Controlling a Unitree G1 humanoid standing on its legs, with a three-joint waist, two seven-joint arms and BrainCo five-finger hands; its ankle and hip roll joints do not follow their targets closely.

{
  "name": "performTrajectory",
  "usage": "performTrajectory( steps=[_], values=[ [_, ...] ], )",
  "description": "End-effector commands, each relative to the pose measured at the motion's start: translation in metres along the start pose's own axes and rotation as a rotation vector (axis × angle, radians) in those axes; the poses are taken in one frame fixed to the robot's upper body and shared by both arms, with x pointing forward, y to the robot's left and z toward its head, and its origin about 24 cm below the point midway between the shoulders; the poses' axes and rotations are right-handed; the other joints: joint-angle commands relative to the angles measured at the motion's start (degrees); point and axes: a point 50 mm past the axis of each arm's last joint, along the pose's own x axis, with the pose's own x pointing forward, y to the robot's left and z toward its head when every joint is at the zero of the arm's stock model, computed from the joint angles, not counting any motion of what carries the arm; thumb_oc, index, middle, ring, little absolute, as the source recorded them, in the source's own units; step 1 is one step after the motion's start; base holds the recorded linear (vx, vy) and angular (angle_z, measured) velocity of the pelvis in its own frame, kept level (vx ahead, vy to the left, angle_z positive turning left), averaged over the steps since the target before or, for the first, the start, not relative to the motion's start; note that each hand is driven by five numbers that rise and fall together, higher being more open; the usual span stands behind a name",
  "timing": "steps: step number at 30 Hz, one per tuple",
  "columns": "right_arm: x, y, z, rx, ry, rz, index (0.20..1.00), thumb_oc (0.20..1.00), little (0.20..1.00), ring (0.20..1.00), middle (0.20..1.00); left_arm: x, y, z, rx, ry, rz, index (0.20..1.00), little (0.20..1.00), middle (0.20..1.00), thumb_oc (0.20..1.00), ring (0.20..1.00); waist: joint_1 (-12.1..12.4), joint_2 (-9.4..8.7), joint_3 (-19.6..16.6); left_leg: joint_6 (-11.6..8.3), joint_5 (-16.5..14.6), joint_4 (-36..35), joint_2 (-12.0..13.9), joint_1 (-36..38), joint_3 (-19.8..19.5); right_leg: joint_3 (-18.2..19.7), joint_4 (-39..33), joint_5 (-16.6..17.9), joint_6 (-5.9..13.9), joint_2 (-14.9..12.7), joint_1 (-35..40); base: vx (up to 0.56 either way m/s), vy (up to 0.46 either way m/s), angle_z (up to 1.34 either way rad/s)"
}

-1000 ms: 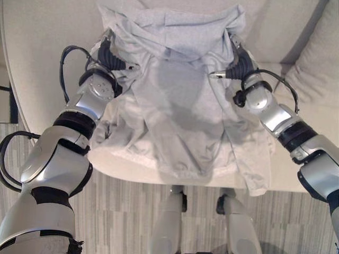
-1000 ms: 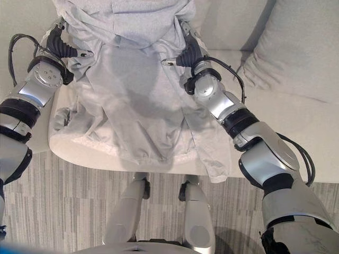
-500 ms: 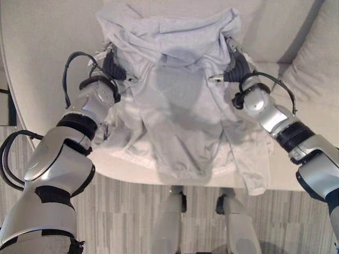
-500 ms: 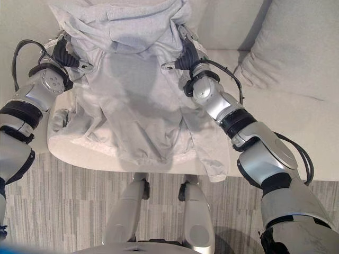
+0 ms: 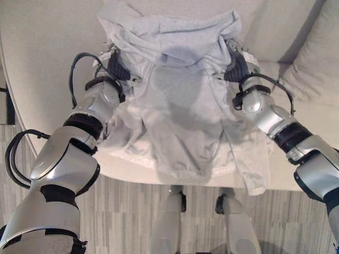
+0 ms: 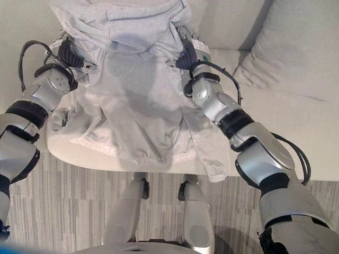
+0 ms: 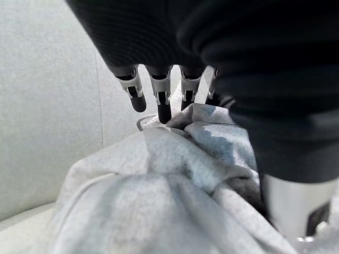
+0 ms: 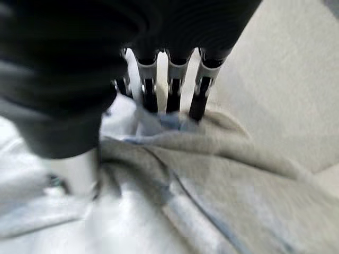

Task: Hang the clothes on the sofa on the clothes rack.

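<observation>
Both robot hands, left (image 5: pixel 117 67) and right (image 5: pixel 237 64), reach straight-fingered into the grey garment (image 5: pixel 180 100) on the sofa (image 5: pixel 47 42); we gather thick folds before lifting.

Silver-grey arms, dark ribbed wrist covers, silver dark-tipped fingers (image 7: pixel 161 100).

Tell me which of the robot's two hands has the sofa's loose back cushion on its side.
The right hand: the pale loose cushion leans beside it on the cream sofa. The left hand, across the light grey hooded garment, has none.
</observation>
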Motion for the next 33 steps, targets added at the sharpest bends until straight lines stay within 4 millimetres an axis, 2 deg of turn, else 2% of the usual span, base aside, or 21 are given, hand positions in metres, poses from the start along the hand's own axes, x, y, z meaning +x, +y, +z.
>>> performTrajectory(
  steps=[1, 8, 15, 18, 21, 22, 24, 26, 28, 30, 32, 33],
  values=[
    [0.004, 0.001, 0.019, 0.061, -0.053, -0.027, 0.200, 0.200, 0.200, 0.200, 0.200, 0.013, 0.025, 0.029, -0.026, -0.057, 0.109, 0.200, 0.200, 0.200, 0.200, 0.200, 0.50, -1.69, -0.12, -2.54, -2.59, 0.95, -2.52, 0.66, 1.48, 3.93, 0.63, 1.89, 8.17, -2.14, -4.98, 0.00, 0.000, 0.00],
    [-0.001, -0.007, 0.019, 0.132, -0.060, -0.084, 0.200, 0.200, 0.200, 0.200, 0.200, 0.011, 0.030, 0.034, -0.165, -0.077, 0.175, 0.200, 0.200, 0.200, 0.200, 0.200, 0.37, -1.92, -0.50, -2.53, -3.04, 0.95, -2.55, 1.43, 1.61, 3.94, 0.63, 1.65, 8.26, -2.25, -4.22, 0.00, 0.000, 0.00],
    [-0.020, -0.013, 0.000, 0.255, 0.001, -0.167, 0.200, 0.200, 0.200, 0.200, 0.200, 0.001, 0.034, 0.033, -0.338, -0.116, 0.285, 0.200, 0.200, 0.200, 0.200, 0.200, 0.59, -1.79, -2.07, -2.53, -4.02, 0.95, -2.27, 4.46, 1.62, 3.74, 0.63, 0.68, 8.35, -2.61, -1.15, 0.00, -0.010, 0.01],
    [-0.027, -0.015, 0.002, 0.312, -0.005, -0.210, 0.200, 0.200, 0.200, 0.200, 0.200, -0.005, 0.035, 0.032, -0.375, -0.133, 0.326, 0.200, 0.200, 0.200, 0.200, 0.200, 0.54, -1.80, -3.69, -2.54, -4.77, 0.95, -1.84, 6.57, 1.93, 3.76, 0.63, -0.22, 8.21, -2.81, 1.08, 0.02, -0.052, 0.00],
    [-0.034, -0.020, 0.007, 0.341, -0.036, -0.270, 0.200, 0.200, 0.200, 0.200, 0.200, -0.014, 0.032, 0.031, -0.409, -0.152, 0.388, 0.200, 0.200, 0.200, 0.200, 0.200, 0.63, -1.95, -6.30, -2.66, -6.05, 0.95, -1.22, 10.12, 2.35, 3.39, 0.63, -1.79, 7.84, -2.92, 4.93, 0.08, -0.069, 0.01],
    [-0.037, -0.023, 0.011, 0.334, -0.071, -0.296, 0.200, 0.200, 0.200, 0.200, 0.200, -0.022, 0.029, 0.037, -0.424, -0.192, 0.412, 0.200, 0.200, 0.200, 0.200, 0.200, 0.81, -2.07, -8.38, -2.81, -6.86, 0.95, -0.65, 12.24, 2.59, 3.02, 0.63, -2.98, 7.43, -3.10, 7.32, 0.14, -0.077, 0.03],
    [-0.038, -0.025, 0.012, 0.339, -0.081, -0.308, 0.200, 0.200, 0.200, 0.200, 0.200, -0.025, 0.028, 0.036, -0.428, -0.194, 0.428, 0.200, 0.200, 0.200, 0.200, 0.200, 0.84, -2.03, -9.33, -2.87, -7.20, 0.95, -0.48, 13.14, 2.61, 2.93, 0.63, -3.36, 7.30, -3.14, 8.18, 0.11, -0.056, 0.11],
    [-0.039, -0.032, 0.019, 0.331, -0.124, -0.347, 0.200, 0.200, 0.200, 0.200, 0.200, -0.030, 0.031, 0.043, -0.462, -0.227, 0.474, 0.200, 0.200, 0.200, 0.200, 0.200, 1.18, -1.99, -12.07, -3.06, -8.12, 0.95, -0.05, 15.56, 2.76, 2.45, 0.63, -4.78, 6.89, -2.94, 10.78, 0.16, -0.079, 0.15],
    [-0.039, -0.042, 0.029, 0.294, -0.193, -0.385, 0.200, 0.200, 0.200, 0.200, 0.200, -0.038, 0.036, 0.055, -0.500, -0.285, 0.522, 0.200, 0.200, 0.200, 0.200, 0.200, 1.58, -2.02, -15.77, -3.44, -9.29, 0.95, 0.71, 19.16, 2.96, 1.50, 0.63, -6.83, 6.31, -2.41, 14.91, 0.21, -0.115, 0.07],
    [-0.038, -0.050, 0.034, 0.270, -0.235, -0.411, 0.200, 0.200, 0.200, 0.200, 0.200, -0.040, 0.046, 0.063, -0.513, -0.335, 0.556, 0.200, 0.200, 0.200, 0.200, 0.200, 1.85, -2.19, -17.59, -3.72, -9.75, 0.95, 1.08, 20.62, 2.83, 1.15, 0.63, -7.62, 6.05, -2.15, 16.69, 0.17, -0.130, 0.07],
    [-0.035, -0.065, 0.043, 0.236, -0.299, -0.451, 0.200, 0.200, 0.200, 0.200, 0.200, -0.044, 0.064, 0.074, -0.521, -0.410, 0.611, 0.200, 0.200, 0.200, 0.200, 0.200, 2.62, -2.24, -21.26, -4.41, -10.42, 0.95, 2.06, 24.03, 2.33, 0.11, 0.63, -9.50, 5.32, -1.18, 21.22, 0.16, -0.192, 0.16],
    [-0.035, -0.065, 0.043, 0.236, -0.299, -0.451, 0.200, 0.200, 0.200, 0.200, 0.200, -0.044, 0.064, 0.074, -0.521, -0.410, 0.611, 0.200, 0.200, 0.200, 0.200, 0.200, 2.54, -2.20, -21.04, -4.45, -10.47, 0.95, 2.10, 24.27, 2.23, 0.01, 0.63, -9.58, 5.29, -1.14, 21.50, 0.05, -0.124, 0.19]
  ],
)
